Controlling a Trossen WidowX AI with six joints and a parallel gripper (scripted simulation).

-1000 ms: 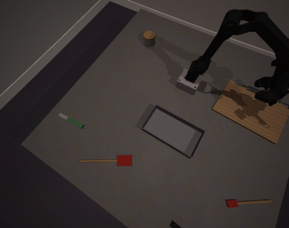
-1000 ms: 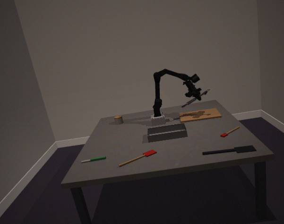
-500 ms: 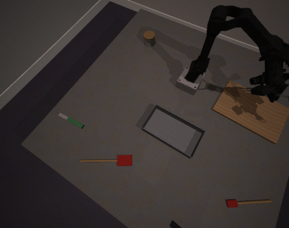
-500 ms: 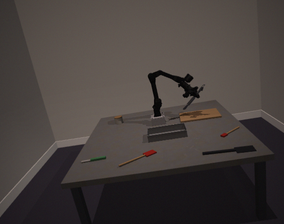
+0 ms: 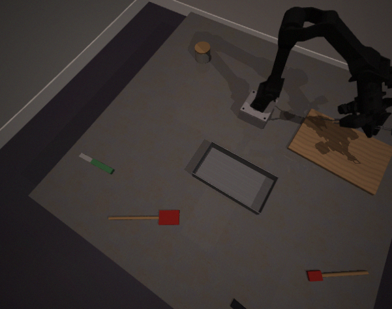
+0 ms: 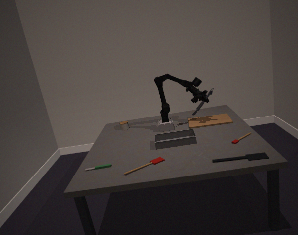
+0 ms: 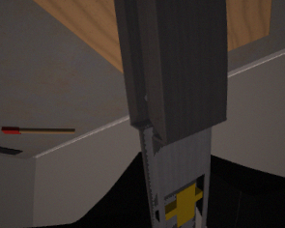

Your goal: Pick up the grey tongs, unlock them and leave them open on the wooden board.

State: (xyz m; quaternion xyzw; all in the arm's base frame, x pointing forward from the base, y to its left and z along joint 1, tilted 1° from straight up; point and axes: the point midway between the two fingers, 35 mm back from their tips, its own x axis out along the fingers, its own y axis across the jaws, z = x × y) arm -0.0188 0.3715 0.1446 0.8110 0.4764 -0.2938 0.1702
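Observation:
My gripper (image 5: 366, 126) (image 6: 206, 97) (image 7: 162, 156) is shut on the grey tongs (image 6: 199, 107) (image 7: 190, 72), holding them in the air above the wooden board (image 5: 362, 176) (image 6: 223, 120) (image 7: 248, 24). In the exterior view the tongs slope steeply, one end high at the right of the gripper and the other low at its left. The wrist view shows the yellow lock piece (image 7: 185, 205) near the hinge end, which is the raised end. The two arms lie close together. The tips are hidden in the wrist view. The roasting tin (image 5: 234, 176) (image 6: 175, 143) holds nothing.
A lidded jar (image 5: 202, 53) (image 6: 124, 125) stands left of the arm's base. A green-handled knife (image 5: 102, 165) (image 6: 102, 166), a large red spatula (image 5: 169, 217) (image 6: 157, 160), a small red spatula (image 5: 314, 275) (image 6: 235, 141) and a black turner (image 6: 257, 156) lie on the table.

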